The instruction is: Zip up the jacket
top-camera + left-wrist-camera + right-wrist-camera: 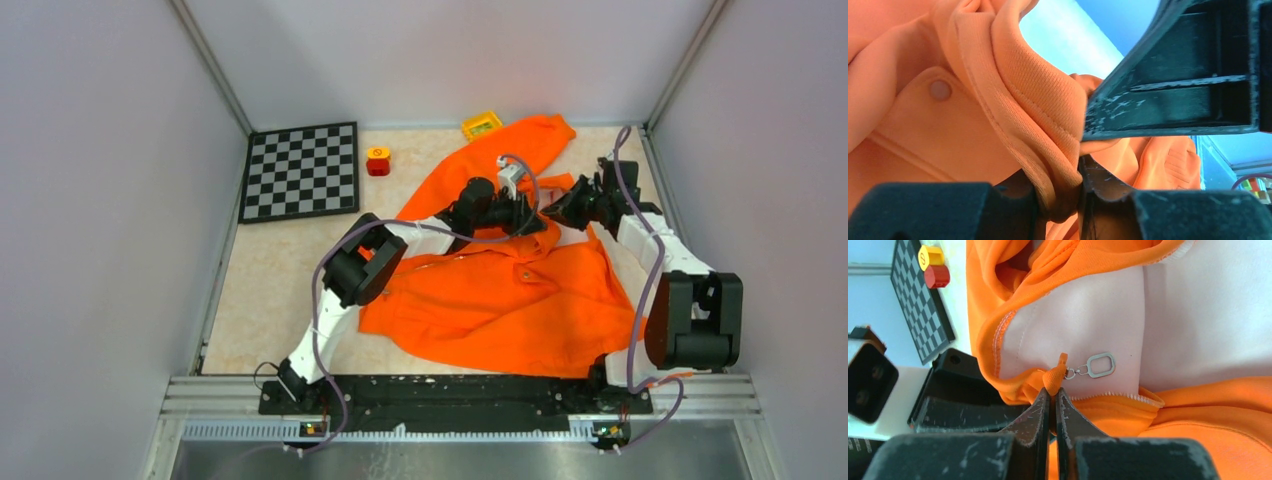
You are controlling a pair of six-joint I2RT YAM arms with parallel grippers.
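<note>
My left arm rises from its base at 7 o'clock of the top view, bends at the elbow and reaches out between 2 and 3 o'clock. My right arm rises from 5 o'clock and folds back toward 11 o'clock. The two wrists meet, almost touching, over the upper part of the jacket (500, 290).

My left gripper (1060, 200) is closed on a thick folded hem of the jacket, and a round snap (940, 90) sits at 10 o'clock of it. My right gripper (1053, 410) is closed too, with its fingers pressed on a small orange tab at the zipper end. The silver zipper pull (1100, 365) hangs free just at 1 o'clock of the tips.

The jacket lies spread on the table (270, 290), from the centre to 3 o'clock, with one sleeve going to between 1 and 2 o'clock. The chessboard (300, 172) is at 10 o'clock, a red and yellow block (378, 160) just beside it.
</note>
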